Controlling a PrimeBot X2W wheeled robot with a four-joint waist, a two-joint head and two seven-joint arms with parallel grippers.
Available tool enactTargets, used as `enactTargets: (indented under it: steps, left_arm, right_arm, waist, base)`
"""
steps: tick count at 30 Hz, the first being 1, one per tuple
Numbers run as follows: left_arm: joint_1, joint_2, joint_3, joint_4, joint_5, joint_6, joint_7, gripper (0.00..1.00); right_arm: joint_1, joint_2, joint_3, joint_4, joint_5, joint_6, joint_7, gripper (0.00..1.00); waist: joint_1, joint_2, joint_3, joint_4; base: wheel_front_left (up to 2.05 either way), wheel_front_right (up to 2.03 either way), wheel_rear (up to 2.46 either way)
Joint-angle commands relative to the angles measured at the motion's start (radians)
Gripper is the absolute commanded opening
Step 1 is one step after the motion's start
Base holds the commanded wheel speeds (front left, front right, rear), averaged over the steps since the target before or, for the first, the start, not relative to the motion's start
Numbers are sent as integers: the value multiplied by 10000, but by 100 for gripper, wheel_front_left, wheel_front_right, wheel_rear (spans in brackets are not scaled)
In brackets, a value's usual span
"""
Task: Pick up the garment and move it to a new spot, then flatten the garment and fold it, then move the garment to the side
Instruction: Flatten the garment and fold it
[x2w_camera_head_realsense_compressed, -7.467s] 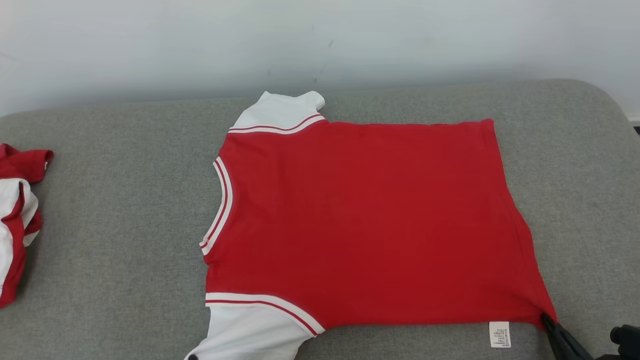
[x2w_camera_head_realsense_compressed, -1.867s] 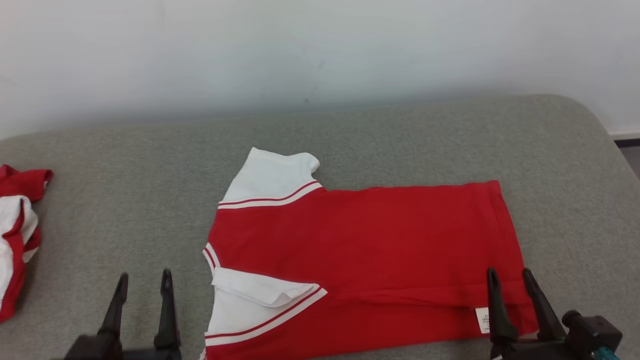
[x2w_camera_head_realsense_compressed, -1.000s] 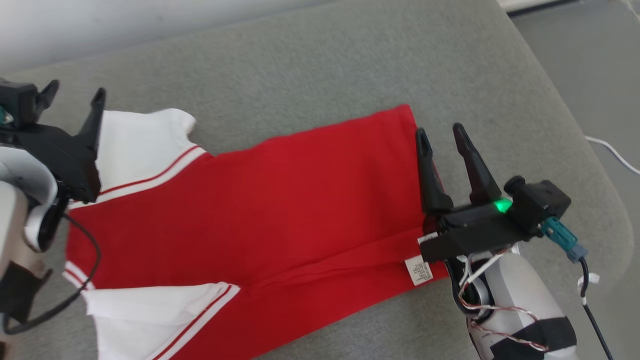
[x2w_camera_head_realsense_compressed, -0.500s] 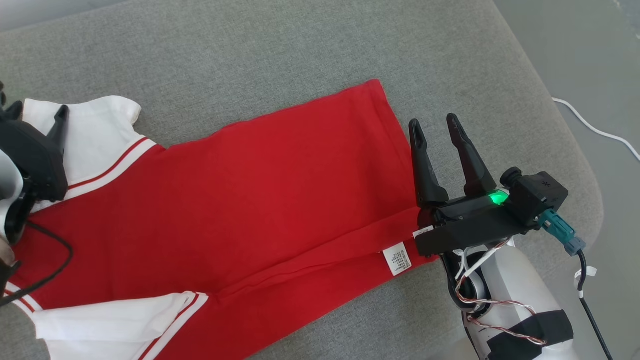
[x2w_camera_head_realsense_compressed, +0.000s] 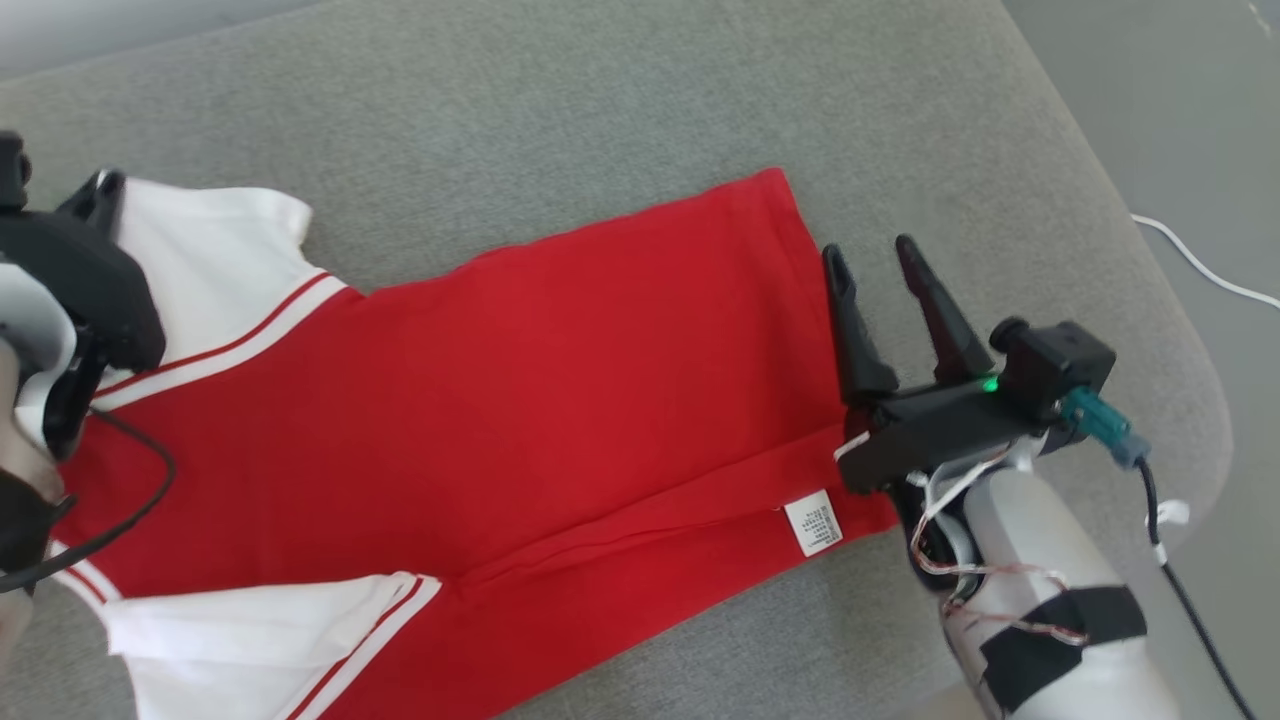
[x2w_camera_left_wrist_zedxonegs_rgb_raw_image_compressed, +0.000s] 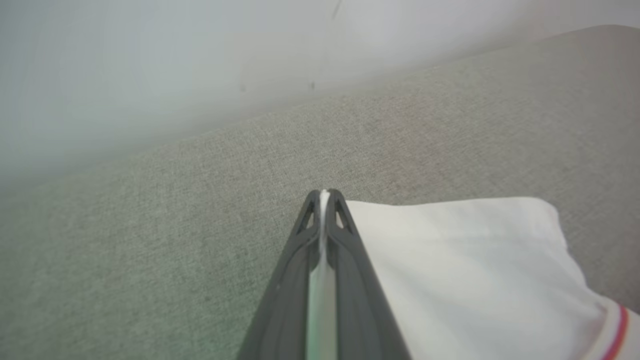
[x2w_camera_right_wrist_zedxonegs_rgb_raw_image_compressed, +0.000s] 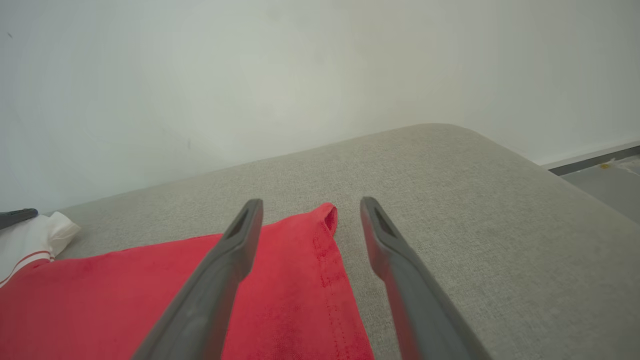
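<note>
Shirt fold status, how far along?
Done: garment laid flat, near edge and near sleeve folded in. In hand: left gripper shut on far white sleeve; right gripper open at the hem. Left: fold the far side over, finish folding, move it aside.

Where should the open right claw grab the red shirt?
Probably the far hem corner of the shirt, coming in from the cushion's right side: that edge lies flat between the right gripper's open fingers, while the left gripper is shut on the white sleeve.
</note>
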Motion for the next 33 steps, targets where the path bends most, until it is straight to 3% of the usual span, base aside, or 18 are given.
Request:
enactTargets:
  steps: [1,15,25,26,28,32,33]
  left_arm:
    - [-121,-36,-31,-148,-43,-5,-229,0]
    - [224,-236,-760,-1919,-85,1,-1588,0]
    - [211,-397,-907,-2410,-82,62,-1627,0]
    - [217,-396,-915,-2442,-90,76,-1629,0]
    - [203,-367,-917,-2494,-106,96,-1622,0]
    - [81,-315,-913,-2588,-135,118,-1598,0]
    - [47,-305,-910,-2607,-139,127,-1588,0]
  right_arm:
    - [-194,-99,6,221,-14,-25,-8,100]
    - [-3134,-1095,1015,4856,1454,-25,535,100]
    - [-4236,-1213,1545,6423,2305,-25,1193,100]
    - [-4292,-1208,1598,6534,2379,-25,1225,85]
    - [-4374,-1186,1692,6716,2523,-25,1324,73]
    - [-4614,-1244,1861,6988,2765,-25,1285,10]
    - [-4670,-1255,1896,7093,2783,-25,1287,0]
  waist:
    - [0,-2,-155,207]
    - [0,-2,-143,1334]
    - [0,-2,-12,1715]
    - [0,-2,-3,1727]
    - [0,-2,21,1740]
    - [0,-2,126,1785]
    - [0,-2,161,1797]
  base:
    - [0,0,0]
    - [0,0,0]
    - [0,0,0]
    - [0,0,0]
    - [0,0,0]
    - [0,0,0]
    - [0,0,0]
